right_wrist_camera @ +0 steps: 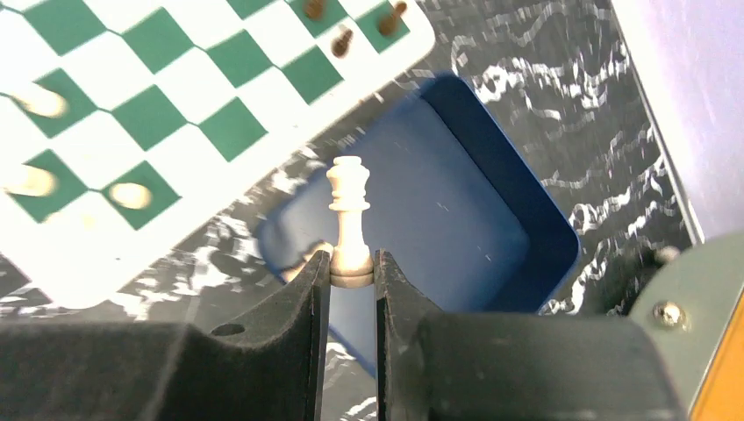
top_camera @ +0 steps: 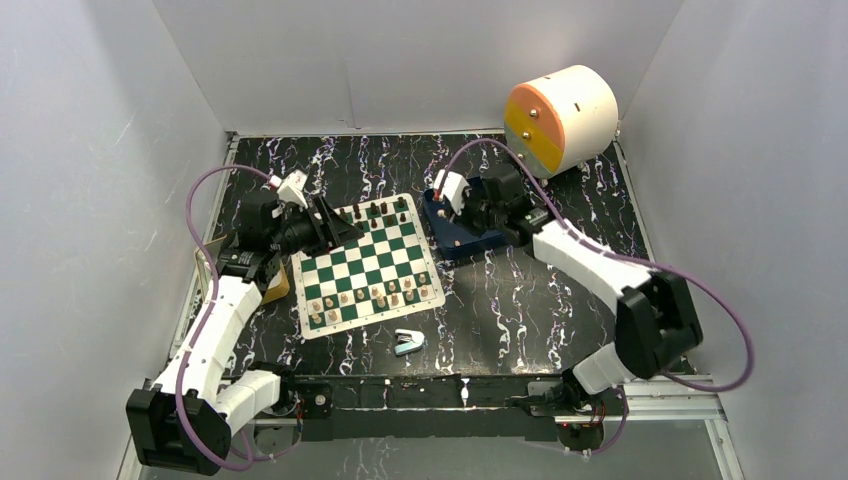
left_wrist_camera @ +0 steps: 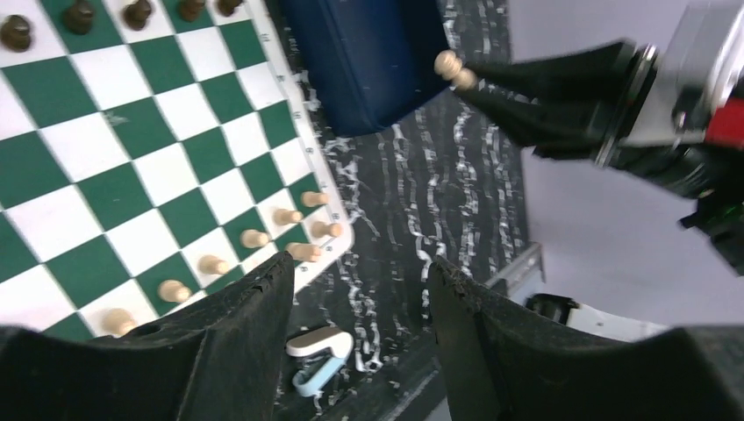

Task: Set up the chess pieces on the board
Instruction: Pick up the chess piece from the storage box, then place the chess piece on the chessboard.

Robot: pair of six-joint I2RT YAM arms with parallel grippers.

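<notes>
Left tool (left_wrist_camera: pixel 360 267) — jaws wide apart, empty, over the far left of the green-and-white checkered board (top_camera: pixel 352 262); tan wooden chess pieces (top_camera: pixel 372 295) on its near rows, dark ones (top_camera: pixel 385 208) at its far edge. Right tool (right_wrist_camera: pixel 353 263) — clamped on the base of a tall tan wooden piece (right_wrist_camera: pixel 348 206) above the dark blue rectangular tray (right_wrist_camera: pixel 474 202).

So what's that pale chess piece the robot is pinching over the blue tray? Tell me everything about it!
The pale chess piece looks like smooth, light tan wood. It has a small crown-like top, a ring collar under that, a thin stem and a wide round base. The right gripper is shut on the base, with black fingers on both sides, so the piece sticks straight out past the fingertips. It is held over the dark blue tray, and only the fingers seem to touch it.
</notes>
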